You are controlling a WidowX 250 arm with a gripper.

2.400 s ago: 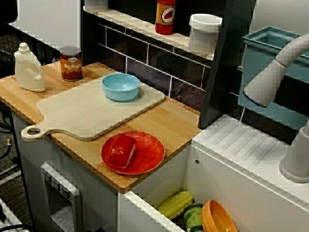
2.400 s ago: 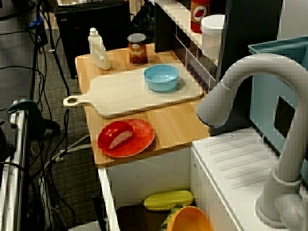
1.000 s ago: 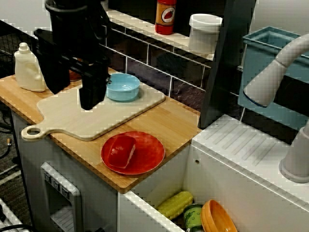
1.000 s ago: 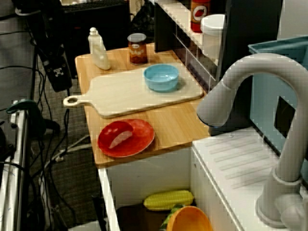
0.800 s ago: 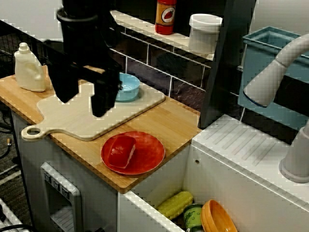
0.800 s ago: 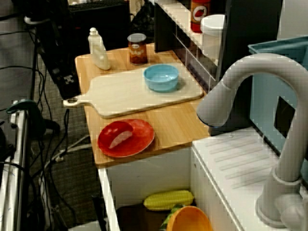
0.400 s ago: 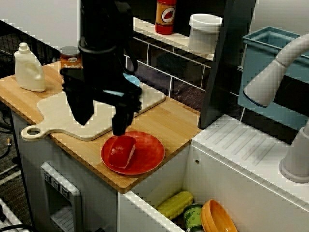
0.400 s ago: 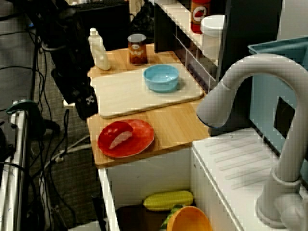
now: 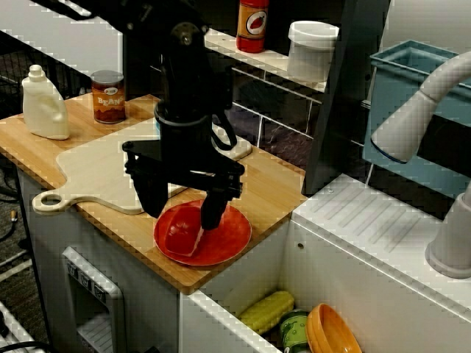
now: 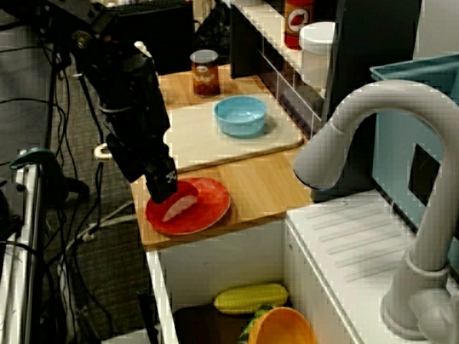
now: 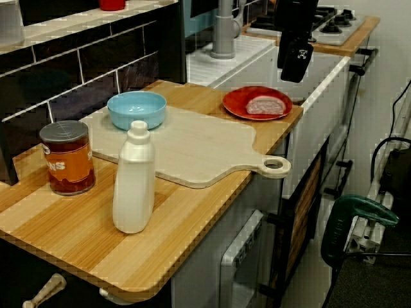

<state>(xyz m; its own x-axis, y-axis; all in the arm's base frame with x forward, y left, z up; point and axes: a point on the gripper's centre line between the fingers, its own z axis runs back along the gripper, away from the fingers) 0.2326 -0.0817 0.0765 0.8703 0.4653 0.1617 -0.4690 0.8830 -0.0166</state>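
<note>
In the front view my black gripper (image 9: 182,209) stands open, its two fingers spread wide on either side of a red food piece (image 9: 184,232) with a pale cut face. That piece lies on a red plate (image 9: 224,239) near the counter's front edge. The side view along the counter shows the gripper (image 11: 290,64) hanging a little above the plate (image 11: 239,102) and the piece (image 11: 263,104), touching neither. Nothing is between the fingers. In the view from the sink end, the arm covers part of the plate (image 10: 208,204).
A wooden cutting board (image 11: 192,144) carries a blue bowl (image 10: 240,115). A bean can (image 9: 108,95) and a white bottle (image 9: 44,103) stand at the left. The sink holds corn (image 9: 266,310), a green can and an orange bowl (image 9: 331,332). A grey faucet (image 10: 373,122) rises at right.
The arm came in from the left, crossed the cutting board to the right and came down over the red plate. Its fingers stayed spread. Nothing on the counter moved.
</note>
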